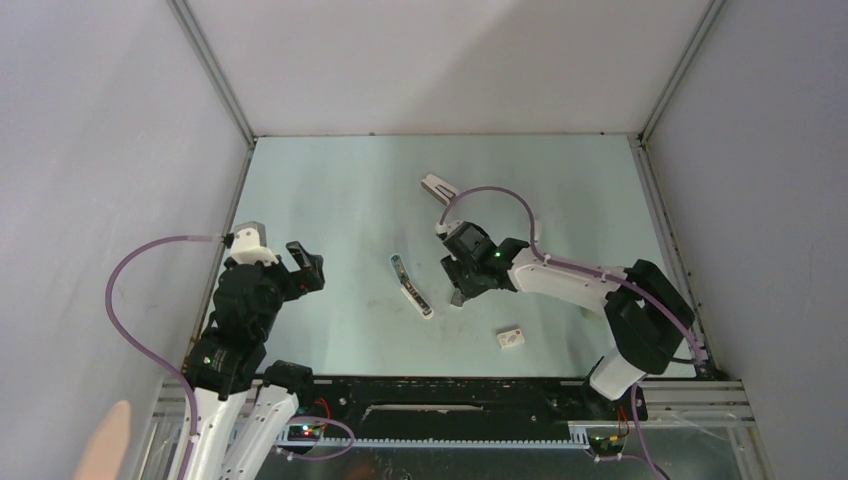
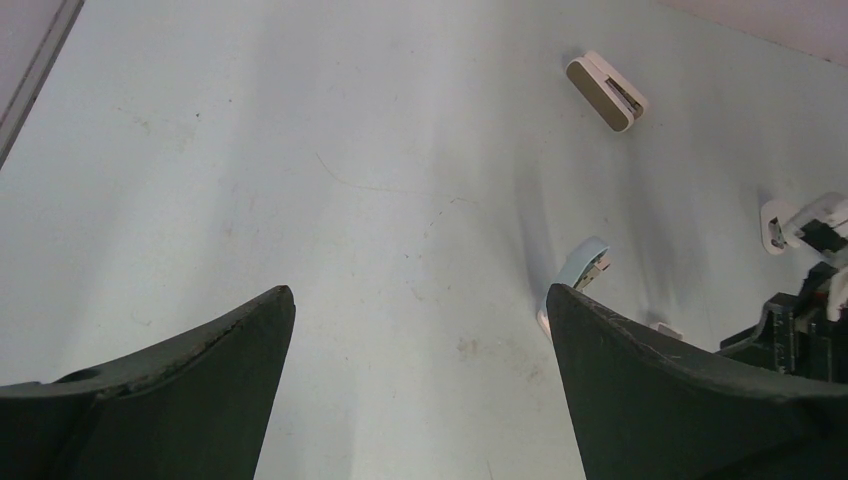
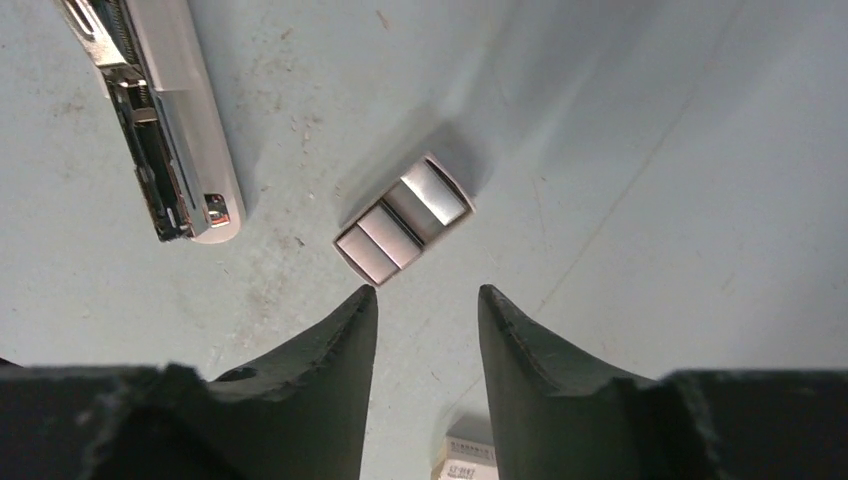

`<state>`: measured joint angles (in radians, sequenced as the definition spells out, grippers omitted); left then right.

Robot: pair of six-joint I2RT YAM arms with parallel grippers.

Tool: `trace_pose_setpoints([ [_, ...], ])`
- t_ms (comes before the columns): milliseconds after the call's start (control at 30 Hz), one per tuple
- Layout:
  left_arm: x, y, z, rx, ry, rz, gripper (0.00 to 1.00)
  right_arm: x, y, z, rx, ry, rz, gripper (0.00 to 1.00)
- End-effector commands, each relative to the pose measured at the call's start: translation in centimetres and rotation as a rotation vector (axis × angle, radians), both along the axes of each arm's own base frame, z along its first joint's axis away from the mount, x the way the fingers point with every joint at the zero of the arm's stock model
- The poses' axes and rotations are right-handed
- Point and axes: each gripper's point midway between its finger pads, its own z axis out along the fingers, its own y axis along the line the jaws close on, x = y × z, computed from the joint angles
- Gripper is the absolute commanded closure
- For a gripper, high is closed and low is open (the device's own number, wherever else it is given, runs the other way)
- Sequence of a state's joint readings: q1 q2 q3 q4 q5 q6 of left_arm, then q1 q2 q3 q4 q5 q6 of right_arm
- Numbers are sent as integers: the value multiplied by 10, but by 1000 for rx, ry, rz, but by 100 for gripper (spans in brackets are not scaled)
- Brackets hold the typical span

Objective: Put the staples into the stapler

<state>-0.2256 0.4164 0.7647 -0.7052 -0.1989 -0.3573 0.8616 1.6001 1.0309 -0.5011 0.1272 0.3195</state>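
Half spread and empty, the right jaws hover by the staples (image 3: 403,218), evidently to feed the opened stapler (image 3: 160,120) at their ten o'clock; left jaws gape.

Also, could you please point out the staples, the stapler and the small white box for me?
staples (image 3: 403,218), right wrist view, middle of the metallic block's top.
stapler (image 3: 190,120), right wrist view, pale side of its body.
small white box (image 1: 511,338), top external view, its top face.
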Motion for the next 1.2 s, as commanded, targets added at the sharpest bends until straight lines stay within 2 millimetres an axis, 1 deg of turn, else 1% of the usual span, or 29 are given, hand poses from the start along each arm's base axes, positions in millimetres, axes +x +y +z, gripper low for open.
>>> trace_pose_setpoints([
  [0,4,3,6,15,-26,4,0,4,22,3,15,8,128,57],
  [100,4,2,6,16,-26,0,0,6,28,-1,15,25,177,59],
  [167,4,2,6,16,-25,0,0,9,29,-6,2,31,193,59],
  [367,4,2,6,15,-25,2,0,9,37,-13,7,67,255,59],
  [533,4,2,6,15,-23,-2,0,6,39,-23,-5,102,276,60],
  [667,4,1,6,14,-25,-3,0,1,35,-27,-27,118,270,60],
  [800,4,2,6,15,-25,-1,0,1,33,-28,-42,113,255,62],
  [933,4,2,6,16,-24,0,0,0,33,-29,-57,105,243,67],
  [1000,4,2,5,16,-23,0,0,-3,35,-26,-61,99,243,70],
  [1167,5,2,6,16,-25,3,0,-3,36,-19,-88,48,218,76],
])
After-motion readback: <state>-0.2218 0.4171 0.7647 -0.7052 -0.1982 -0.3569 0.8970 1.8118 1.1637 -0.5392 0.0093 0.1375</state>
